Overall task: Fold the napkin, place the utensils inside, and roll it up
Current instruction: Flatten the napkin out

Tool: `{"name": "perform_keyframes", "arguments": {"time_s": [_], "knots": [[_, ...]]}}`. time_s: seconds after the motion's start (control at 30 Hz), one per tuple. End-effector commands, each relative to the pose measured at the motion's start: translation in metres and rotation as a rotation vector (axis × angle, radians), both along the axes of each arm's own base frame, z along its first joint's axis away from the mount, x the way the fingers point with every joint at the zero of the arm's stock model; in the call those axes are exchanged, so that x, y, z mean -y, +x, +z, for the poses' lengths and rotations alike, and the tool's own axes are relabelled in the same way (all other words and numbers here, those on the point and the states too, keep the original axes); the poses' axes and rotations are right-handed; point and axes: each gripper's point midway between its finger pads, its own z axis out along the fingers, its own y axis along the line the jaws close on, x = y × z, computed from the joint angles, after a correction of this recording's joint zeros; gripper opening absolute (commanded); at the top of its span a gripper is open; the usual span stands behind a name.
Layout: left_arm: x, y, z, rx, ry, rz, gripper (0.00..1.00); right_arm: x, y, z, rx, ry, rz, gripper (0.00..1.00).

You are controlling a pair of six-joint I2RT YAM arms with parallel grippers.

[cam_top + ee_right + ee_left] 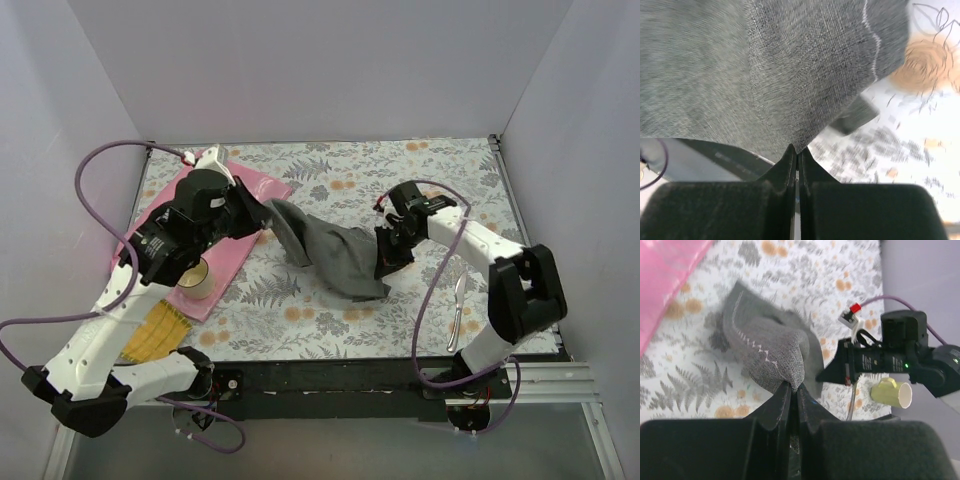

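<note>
The dark grey napkin (335, 255) hangs lifted and bunched between my two grippers above the floral tablecloth. My left gripper (266, 217) is shut on its upper left corner, and in the left wrist view the fingers (794, 388) pinch the cloth (767, 347) by its stitched hem. At the napkin's lower right edge, my right gripper (388, 262) is shut on the fabric. The right wrist view shows those jaws (798, 149) closed on a point of the cloth (765, 75). A slim silver utensil (458, 305) lies on the table right of the right gripper and also appears as a thin strip (853, 405) in the left wrist view.
A pink placemat (240, 240) lies at the left, partly under my left arm. A pale yellow cup (199, 277) lies on it. A yellow slatted mat (155, 332) sits near the front left. White walls close in the table on three sides.
</note>
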Motion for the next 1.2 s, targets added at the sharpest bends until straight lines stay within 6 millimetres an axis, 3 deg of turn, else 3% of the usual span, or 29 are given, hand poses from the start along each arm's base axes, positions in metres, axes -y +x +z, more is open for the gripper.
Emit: {"name": "perform_keyframes", "arguments": {"time_s": [0.0, 0.03, 0.07, 0.1, 0.13, 0.2, 0.27, 0.33, 0.37, 0.4, 0.43, 0.47, 0.5, 0.57, 0.6, 0.63, 0.67, 0.7, 0.73, 0.77, 0.87, 1.07, 1.1, 1.13, 1.17], "knots": [[-0.024, 0.007, 0.074, 0.231, 0.027, 0.051, 0.00, 0.002, -0.027, 0.096, 0.112, 0.115, 0.052, 0.01], [-0.032, 0.005, 0.093, 0.264, 0.029, 0.074, 0.00, 0.005, -0.033, 0.104, 0.108, 0.114, 0.051, 0.01], [-0.041, 0.008, 0.098, 0.282, 0.066, 0.109, 0.00, 0.012, -0.045, 0.112, 0.074, 0.097, 0.048, 0.01], [-0.044, 0.009, 0.104, 0.291, 0.082, 0.122, 0.00, 0.012, -0.047, 0.134, 0.108, 0.114, 0.049, 0.01], [-0.052, 0.007, 0.113, 0.300, 0.095, 0.141, 0.00, 0.015, -0.049, 0.142, 0.112, 0.106, 0.045, 0.01], [-0.060, 0.010, 0.112, 0.282, 0.137, 0.182, 0.00, 0.021, -0.053, 0.164, 0.124, 0.089, 0.017, 0.01], [-0.064, 0.006, 0.099, 0.230, 0.174, 0.183, 0.00, 0.026, -0.046, 0.172, 0.133, 0.081, -0.021, 0.01], [-0.062, 0.002, 0.082, 0.181, 0.190, 0.161, 0.00, 0.019, -0.024, 0.173, 0.127, 0.132, -0.084, 0.01], [-0.058, 0.002, 0.063, 0.137, 0.208, 0.147, 0.00, 0.015, -0.015, 0.172, 0.115, 0.168, -0.108, 0.01], [-0.053, 0.000, 0.052, 0.098, 0.200, 0.127, 0.00, 0.003, 0.011, 0.172, 0.118, 0.250, -0.138, 0.01], [-0.049, 0.000, 0.041, 0.057, 0.200, 0.119, 0.00, -0.002, 0.023, 0.167, 0.108, 0.279, -0.160, 0.01], [-0.044, -0.001, 0.024, 0.006, 0.207, 0.109, 0.00, -0.004, 0.036, 0.162, 0.103, 0.294, -0.176, 0.01], [-0.038, -0.001, 0.014, -0.031, 0.189, 0.102, 0.00, -0.001, 0.059, 0.141, 0.076, 0.278, -0.204, 0.01], [-0.022, -0.002, -0.006, -0.107, 0.173, 0.050, 0.00, 0.006, 0.089, 0.131, 0.102, 0.248, -0.203, 0.13], [-0.017, -0.002, -0.018, -0.137, 0.166, 0.039, 0.00, 0.022, 0.110, 0.099, 0.093, 0.121, -0.233, 0.19], [-0.010, -0.003, -0.024, -0.157, 0.149, 0.018, 0.00, 0.029, 0.124, 0.097, 0.140, 0.064, -0.193, 0.31], [-0.008, -0.001, -0.028, -0.166, 0.140, 0.023, 0.00, 0.033, 0.139, 0.109, 0.190, 0.032, -0.180, 0.39], [-0.006, 0.001, -0.033, -0.174, 0.131, 0.033, 0.00, 0.036, 0.150, 0.099, 0.192, -0.001, -0.173, 0.44], [-0.005, 0.002, -0.033, -0.171, 0.112, 0.044, 0.00, 0.035, 0.157, 0.099, 0.208, -0.002, -0.160, 0.56], [-0.007, 0.005, -0.032, -0.156, 0.106, 0.067, 0.00, 0.035, 0.161, 0.109, 0.222, -0.003, -0.159, 0.58], [-0.013, 0.013, -0.036, -0.142, 0.109, 0.125, 0.00, 0.031, 0.147, 0.102, 0.188, -0.044, -0.126, 0.66], [-0.009, 0.015, -0.058, -0.183, 0.133, 0.119, 0.00, 0.005, 0.049, 0.074, 0.181, -0.149, 0.000, 0.71], [-0.009, 0.015, -0.060, -0.184, 0.133, 0.120, 0.00, -0.010, 0.029, 0.078, 0.201, -0.121, 0.014, 0.71], [-0.010, 0.014, -0.061, -0.187, 0.133, 0.125, 0.00, -0.006, 0.011, 0.059, 0.171, -0.172, 0.005, 0.68], [-0.011, 0.014, -0.063, -0.191, 0.137, 0.130, 0.00, -0.008, -0.001, 0.052, 0.171, -0.187, 0.010, 0.66]]}}
